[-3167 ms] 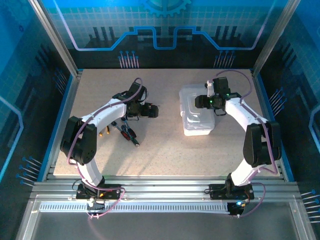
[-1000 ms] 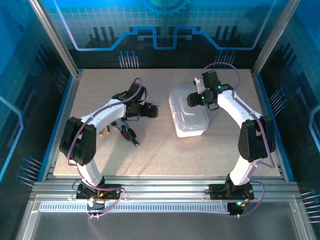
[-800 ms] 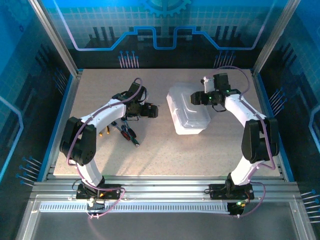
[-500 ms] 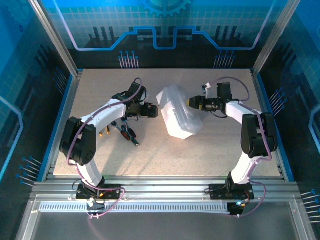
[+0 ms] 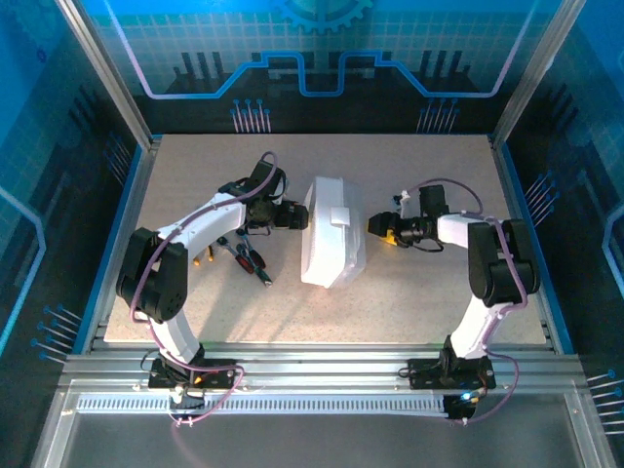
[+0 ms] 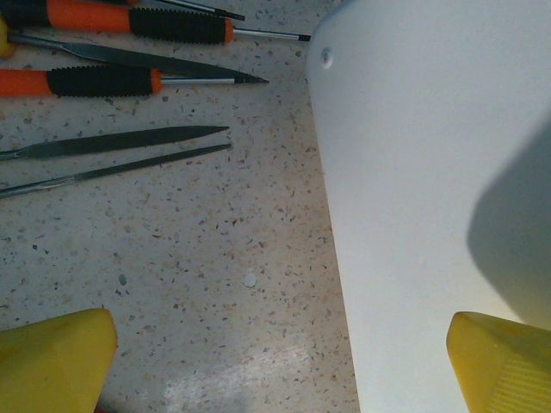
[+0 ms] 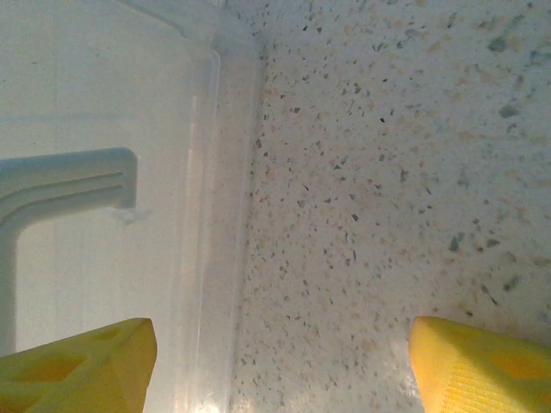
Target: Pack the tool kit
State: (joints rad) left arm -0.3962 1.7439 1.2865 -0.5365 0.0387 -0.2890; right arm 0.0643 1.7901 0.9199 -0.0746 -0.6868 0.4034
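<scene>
The clear plastic case (image 5: 327, 249) of the tool kit stands shut on its side in the middle of the table, its handle (image 5: 339, 216) facing right. My left gripper (image 5: 295, 216) is open at the case's left side. In the left wrist view the case wall (image 6: 430, 172) runs under the right fingertip (image 6: 504, 366). Orange-and-black screwdrivers (image 6: 103, 82) and thin files (image 6: 112, 142) lie ahead on the left. My right gripper (image 5: 375, 227) is open at the case's right edge. In the right wrist view the case (image 7: 103, 86) and its handle (image 7: 52, 185) lie under the left fingertip (image 7: 77, 366), with bare table between the fingers.
More tools, among them pliers (image 5: 249, 261) and a small orange-handled one (image 5: 202, 261), lie under the left arm. Blue side rails (image 5: 117, 244) and corner posts (image 5: 102, 68) fence the table. An aluminium rail (image 5: 312, 361) runs along the near edge.
The right arm has swung the case leftward and turned it, so it now stands on its side against the left gripper. The right gripper has dropped lower and opened wider. The left arm has stayed still.
</scene>
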